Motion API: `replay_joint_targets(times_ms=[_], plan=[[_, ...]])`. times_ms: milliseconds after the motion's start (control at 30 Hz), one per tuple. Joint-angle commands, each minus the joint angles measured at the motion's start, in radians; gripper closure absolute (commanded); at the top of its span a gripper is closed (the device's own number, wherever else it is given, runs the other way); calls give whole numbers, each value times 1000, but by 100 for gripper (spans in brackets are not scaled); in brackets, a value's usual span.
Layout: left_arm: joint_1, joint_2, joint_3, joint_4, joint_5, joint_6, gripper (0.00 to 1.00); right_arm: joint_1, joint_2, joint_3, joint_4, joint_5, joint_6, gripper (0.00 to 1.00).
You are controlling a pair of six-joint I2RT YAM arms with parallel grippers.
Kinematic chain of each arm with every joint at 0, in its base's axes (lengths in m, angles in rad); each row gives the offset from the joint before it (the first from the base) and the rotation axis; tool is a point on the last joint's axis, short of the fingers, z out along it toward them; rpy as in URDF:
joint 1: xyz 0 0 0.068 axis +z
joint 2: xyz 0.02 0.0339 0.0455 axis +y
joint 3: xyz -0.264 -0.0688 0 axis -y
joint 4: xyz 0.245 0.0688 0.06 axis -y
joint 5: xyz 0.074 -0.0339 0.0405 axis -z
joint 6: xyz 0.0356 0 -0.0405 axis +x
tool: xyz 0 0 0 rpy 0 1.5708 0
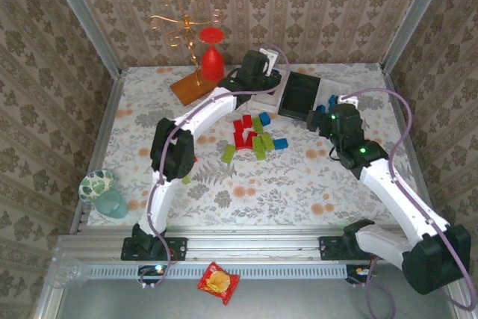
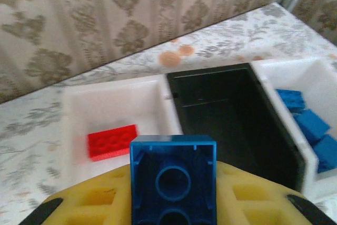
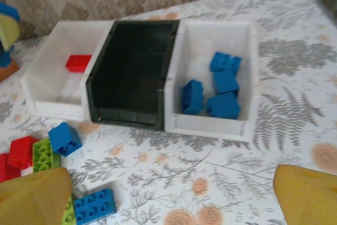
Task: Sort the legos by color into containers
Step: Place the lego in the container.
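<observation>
Top external: we look down from above and behind the arm bases toward the far wall; the black rectangular plastic tray lies small and far up the table.
Left wrist: we sit close on the near side of the black tray, facing the far wall at a shallow downward tilt; a blue rectangular plastic brick blocks our lower middle.
Right wrist: we look down more steeply from the same near side, farther back.
Shared: all three views hold the black tray and the two white rectangular plastic trays flanking it.
</observation>
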State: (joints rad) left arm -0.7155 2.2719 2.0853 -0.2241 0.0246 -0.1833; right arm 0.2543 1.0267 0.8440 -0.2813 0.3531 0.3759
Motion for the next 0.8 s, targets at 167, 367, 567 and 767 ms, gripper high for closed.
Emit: replay_joint_targets(times_ms=[167,367,567,767], plan=[[-125,219,307,7,130,-140,72,-181,-136,137,-158,12,58,0],[-174,376,501,-2,138,-151,71,-196,-163,181,-157,-13,46,0],[-209,481,587,91,118,-139,65,-196,-153,171,-156,-65,47,0],[-217,576,663,200,61,-122,64,-196,-168,161,-177,-109,58,0]])
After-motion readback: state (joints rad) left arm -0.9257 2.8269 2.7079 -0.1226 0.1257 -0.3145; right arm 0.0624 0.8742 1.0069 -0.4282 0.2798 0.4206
